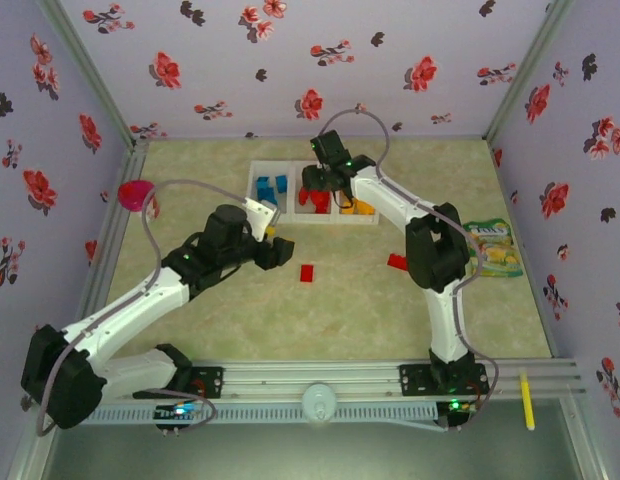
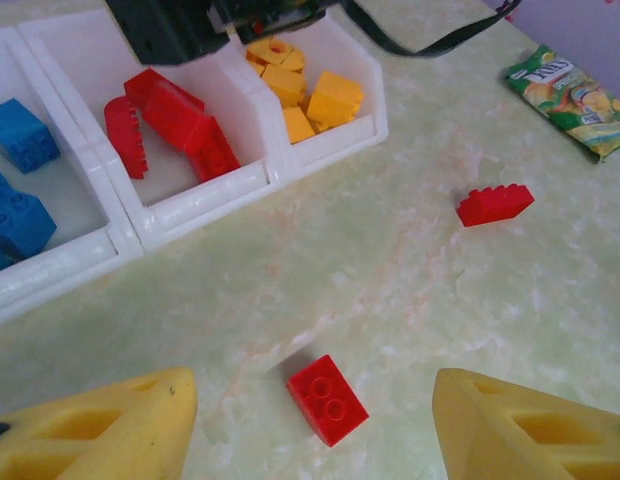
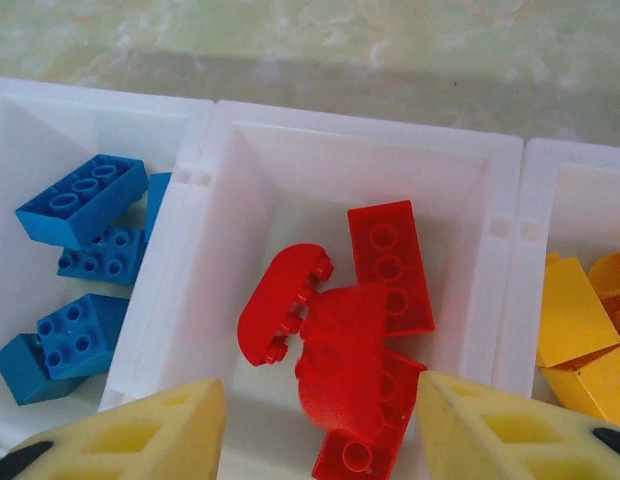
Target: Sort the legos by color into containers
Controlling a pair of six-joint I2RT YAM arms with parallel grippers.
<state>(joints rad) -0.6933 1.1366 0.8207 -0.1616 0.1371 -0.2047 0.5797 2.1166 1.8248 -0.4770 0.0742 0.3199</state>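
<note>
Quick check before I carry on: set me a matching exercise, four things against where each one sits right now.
Things:
1. blue bricks
2. yellow bricks
3. red two-by-two brick
4. snack packet

Places:
A. loose on the table, below the open left gripper
B. leftmost bin
C. on the table, toward its right edge
D. rightmost bin

Pairs: 1-B, 2-D, 3-A, 4-C

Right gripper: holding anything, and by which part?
Nothing. The right gripper stands open over the middle bin; a blurred red brick is falling below its fingers, unclamped.
</note>
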